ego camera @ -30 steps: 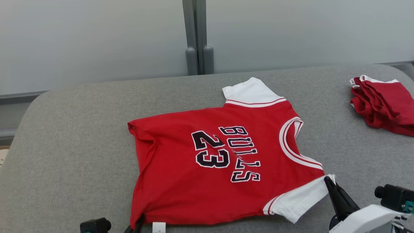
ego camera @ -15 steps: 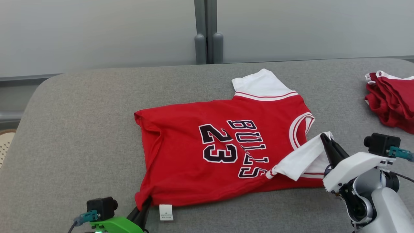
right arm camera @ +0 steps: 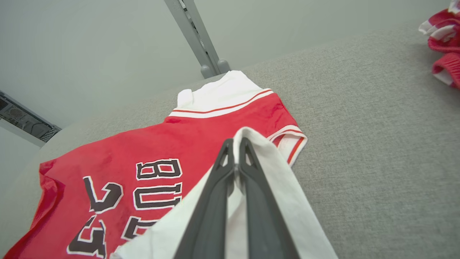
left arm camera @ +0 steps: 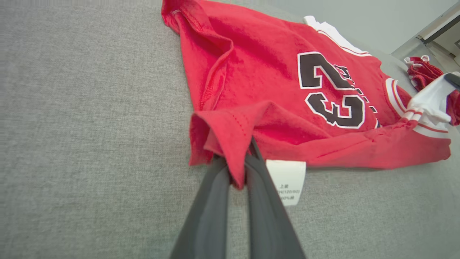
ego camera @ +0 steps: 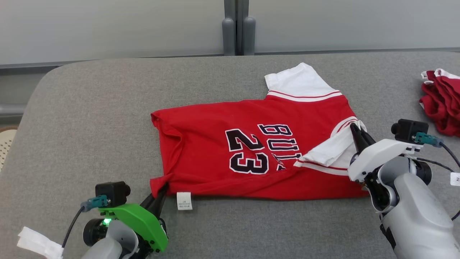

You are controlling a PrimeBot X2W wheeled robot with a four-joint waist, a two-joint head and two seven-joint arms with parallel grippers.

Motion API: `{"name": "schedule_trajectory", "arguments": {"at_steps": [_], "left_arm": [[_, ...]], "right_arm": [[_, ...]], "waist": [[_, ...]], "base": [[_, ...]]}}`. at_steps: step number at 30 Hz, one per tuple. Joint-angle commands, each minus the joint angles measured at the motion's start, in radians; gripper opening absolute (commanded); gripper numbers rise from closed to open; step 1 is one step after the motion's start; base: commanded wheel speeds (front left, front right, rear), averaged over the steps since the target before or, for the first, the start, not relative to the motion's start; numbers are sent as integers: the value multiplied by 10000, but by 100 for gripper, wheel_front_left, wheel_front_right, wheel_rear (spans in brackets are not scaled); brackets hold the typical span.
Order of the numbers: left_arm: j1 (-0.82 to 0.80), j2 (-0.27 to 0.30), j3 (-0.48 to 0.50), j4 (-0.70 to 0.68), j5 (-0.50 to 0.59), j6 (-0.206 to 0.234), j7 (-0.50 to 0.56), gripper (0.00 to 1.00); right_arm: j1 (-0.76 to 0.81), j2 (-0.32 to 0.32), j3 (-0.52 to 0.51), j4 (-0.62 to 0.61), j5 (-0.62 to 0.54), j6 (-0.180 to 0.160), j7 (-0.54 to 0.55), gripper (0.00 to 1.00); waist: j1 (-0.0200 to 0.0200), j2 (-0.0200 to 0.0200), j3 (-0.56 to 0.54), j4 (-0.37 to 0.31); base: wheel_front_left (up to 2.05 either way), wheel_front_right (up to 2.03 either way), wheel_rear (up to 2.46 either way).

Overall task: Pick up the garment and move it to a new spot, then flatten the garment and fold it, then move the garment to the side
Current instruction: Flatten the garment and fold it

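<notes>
At the near edge of the grey padded surface (ego camera: pixel 90 118), the left gripper (ego camera: pixel 163 189) is seen closed tight on the near hem corner of the red jersey (ego camera: pixel 222 158). A small bunch of red cloth is pinched between its two dark fingers and raised slightly off the padding. A white care label (ego camera: pixel 184 200) is laid flat just beside those fingers, on their right.

Farther to the right, the right gripper (ego camera: pixel 355 130) is likewise clamped shut, and the near white sleeve (ego camera: pixel 332 151) is held in it. This sleeve is lifted and drawn over the chest of the jersey, so that part of the black lettering is covered while the number 23 is left exposed. The near long side of the jersey is turned over along a fold between the two grippers.

The jersey is spread across the middle of the padding, its hem toward the left and its neck toward the right. Beyond the right gripper, the far white sleeve (ego camera: pixel 298 81) is laid flat, well apart from both grippers.

At the far right, a crumpled pile of red cloth (ego camera: pixel 444 104) is seen. A grey post (ego camera: pixel 235 28) is set against the pale wall behind.
</notes>
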Motion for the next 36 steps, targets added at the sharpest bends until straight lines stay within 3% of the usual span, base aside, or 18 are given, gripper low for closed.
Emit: {"name": "schedule_trajectory", "arguments": {"at_steps": [1,2,3,11,23,36], "left_arm": [[-214,-31,45,96,76,-52,-71,76],[-262,-55,59,164,104,-32,-143,100],[-341,-83,81,244,165,-10,-255,100],[-94,-326,253,812,310,-80,-1272,100],[825,-464,-117,1621,443,-67,-1642,100],[-495,-1057,35,3376,441,-547,-1823,100]], "right_arm": [[-239,19,32,345,18,5,-219,0],[-381,33,70,518,17,5,-397,62],[-519,91,166,754,89,5,-529,100],[-334,-172,873,1513,483,5,-1789,100],[1614,-1246,2189,938,683,5,-2266,100],[1233,-1061,2535,1703,78,5,-2328,100]], "waist": [[0,0,64,-4],[0,0,80,-6],[0,0,94,-8],[0,0,-276,-92],[0,0,-751,-535],[0,0,-151,-733]], "base": [[0,0,0],[0,0,0],[0,0,0],[0,0,0],[0,0,0],[0,0,0]]}}
